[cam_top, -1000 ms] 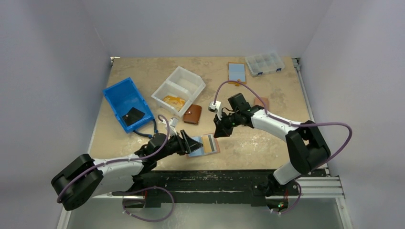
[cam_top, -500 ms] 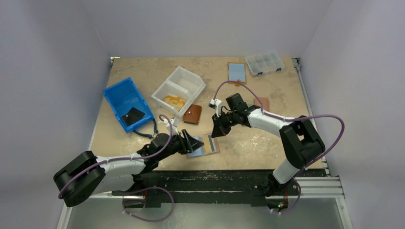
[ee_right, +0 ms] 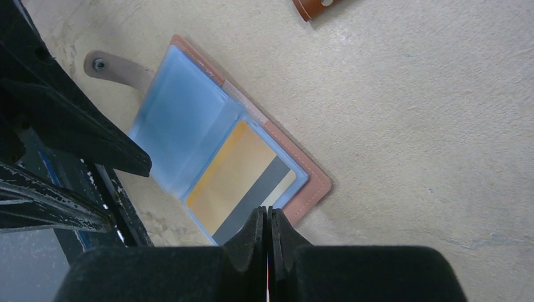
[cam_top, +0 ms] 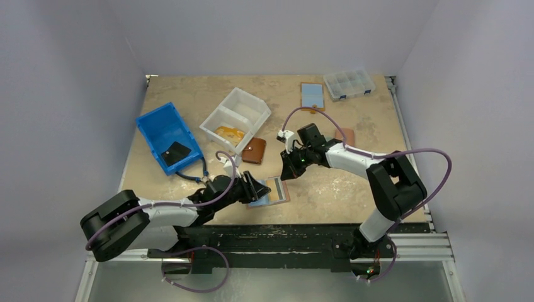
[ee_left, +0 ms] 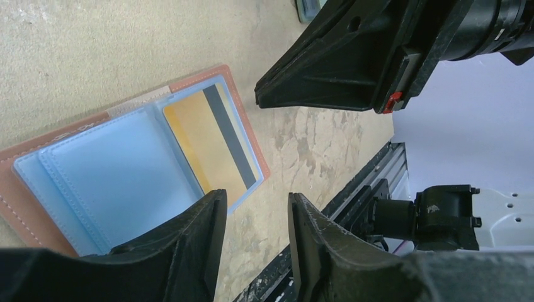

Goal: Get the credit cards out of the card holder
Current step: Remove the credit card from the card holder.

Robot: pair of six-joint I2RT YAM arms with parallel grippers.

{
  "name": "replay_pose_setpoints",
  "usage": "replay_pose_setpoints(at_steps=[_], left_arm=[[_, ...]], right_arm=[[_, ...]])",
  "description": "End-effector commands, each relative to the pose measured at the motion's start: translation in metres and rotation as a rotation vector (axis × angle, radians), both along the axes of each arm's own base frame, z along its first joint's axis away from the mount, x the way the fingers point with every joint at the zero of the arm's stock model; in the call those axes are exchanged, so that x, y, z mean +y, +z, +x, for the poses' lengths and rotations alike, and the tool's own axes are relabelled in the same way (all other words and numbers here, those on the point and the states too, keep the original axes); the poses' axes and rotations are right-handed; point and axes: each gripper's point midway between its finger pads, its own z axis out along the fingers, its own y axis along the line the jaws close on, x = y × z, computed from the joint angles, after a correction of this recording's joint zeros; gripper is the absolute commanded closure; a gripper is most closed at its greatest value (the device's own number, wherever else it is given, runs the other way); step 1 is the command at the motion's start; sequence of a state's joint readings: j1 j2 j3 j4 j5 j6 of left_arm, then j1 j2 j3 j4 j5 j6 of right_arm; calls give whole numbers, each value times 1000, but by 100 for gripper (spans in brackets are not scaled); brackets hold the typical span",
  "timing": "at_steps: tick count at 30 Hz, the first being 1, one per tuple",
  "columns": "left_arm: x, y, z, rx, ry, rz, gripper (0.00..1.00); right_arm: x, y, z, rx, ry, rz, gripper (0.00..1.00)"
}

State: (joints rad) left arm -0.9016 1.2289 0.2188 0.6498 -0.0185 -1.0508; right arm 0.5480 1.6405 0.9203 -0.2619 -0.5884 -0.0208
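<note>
Card holder: brown leather folding card holder (cam_top: 267, 192) (ee_left: 38, 189) (ee_right: 312, 179) w/ light-blue plastic sleeves, lying open and flat on the tan worktop (cam_top: 327, 189), lower centre of the top view, near the front edge. Closing strap w/ snap sticks out at upper left in the right wrist view.
Credit card: orange card w/ dark stripe (cam_top: 276, 189) (ee_left: 211, 148) (ee_right: 239, 173), inside the holder's right-hand sleeve in the top view. Not out yet.
Left gripper (cam_top: 257, 187) (ee_left: 255, 201): at the holder's left half, jaws part open, clear gap, nothing between them. One jaw overlaps the blue sleeve's edge; contact, can't tell.
Right gripper (cam_top: 288, 174) (ee_right: 264, 211): jaws fully closed, holding nothing, tip over the card's striped end; touching or not, can't tell.
Other: blue plastic bin (cam_top: 165, 135) mid-left, white divided bin (cam_top: 236, 116) centre, small brown leather pouch (cam_top: 254, 151) just below it.
</note>
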Motion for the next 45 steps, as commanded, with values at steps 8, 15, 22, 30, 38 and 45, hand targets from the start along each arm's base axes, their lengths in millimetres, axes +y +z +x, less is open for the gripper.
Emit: replay_pose_setpoints(at_steps=[8, 15, 22, 30, 38, 45], left_arm=[[-9, 8, 20, -42, 69, 5, 60], [-11, 3, 20, -30, 65, 14, 60], [-12, 1, 22, -26, 74, 19, 60], [-10, -9, 26, 10, 103, 52, 60], [-9, -17, 27, 39, 119, 88, 61], [-12, -25, 27, 71, 114, 114, 61]], right_arm=[[4, -3, 10, -1, -18, -19, 100], [5, -6, 8, 9, -14, -23, 100], [6, -7, 6, 16, -8, -22, 100], [9, -9, 3, 27, 6, -18, 100], [11, -11, 1, 63, -17, -17, 100], [11, -15, 1, 73, -25, -25, 100]])
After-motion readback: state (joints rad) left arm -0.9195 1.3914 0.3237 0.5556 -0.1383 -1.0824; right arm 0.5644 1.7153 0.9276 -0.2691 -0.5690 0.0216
